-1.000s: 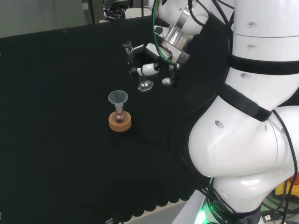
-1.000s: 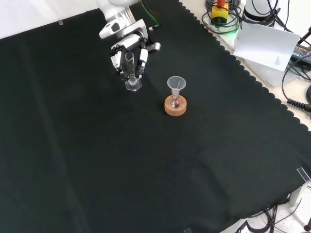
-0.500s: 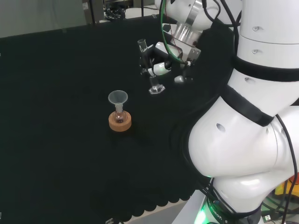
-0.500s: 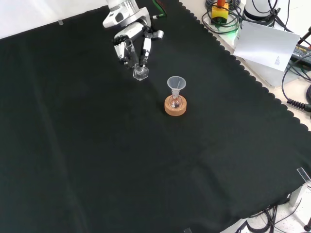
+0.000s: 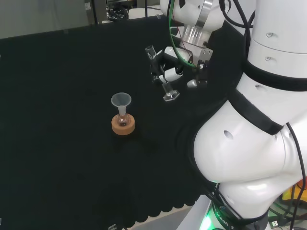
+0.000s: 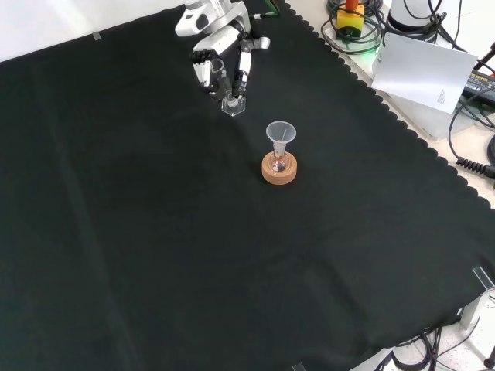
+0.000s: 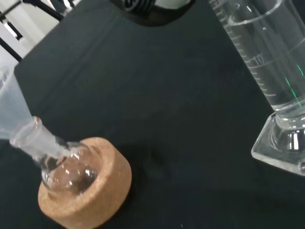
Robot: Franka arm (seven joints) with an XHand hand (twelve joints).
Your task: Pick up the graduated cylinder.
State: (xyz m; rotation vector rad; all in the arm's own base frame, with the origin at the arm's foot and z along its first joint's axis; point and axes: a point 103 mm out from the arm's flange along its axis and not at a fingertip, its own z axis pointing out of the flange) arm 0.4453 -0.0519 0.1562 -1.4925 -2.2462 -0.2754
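In the head view the hand [image 5: 175,72] has its fingers curled round the graduated cylinder [image 5: 161,76], which hangs tilted above the black cloth of the worktop [image 5: 57,96], its hexagonal foot swung toward the view's right and clear of the cloth. Compared with a second ago, when the foot stood higher and further left, the hand and cylinder have moved rightward and a little down, and the tilt has grown. The small flask [image 5: 123,117] with its funnel [image 5: 121,100], seated in the cork ring [image 5: 123,125], has stayed in place, well apart from the cylinder. In the front view the hand [image 6: 224,58] sits near the worktop's far edge, clamped on the cylinder [image 6: 230,93]; both have shifted up and to the right of where they were before, while the cork ring [image 6: 279,168], flask [image 6: 279,158] and funnel [image 6: 280,132] remain nearer the middle of the cloth. In the wrist view the cylinder [image 7: 271,71] shows its printed scale and clear foot close by, with the flask [image 7: 57,160] leaning in the cork ring [image 7: 88,188] beyond it and the funnel [image 7: 9,109] at its neck.
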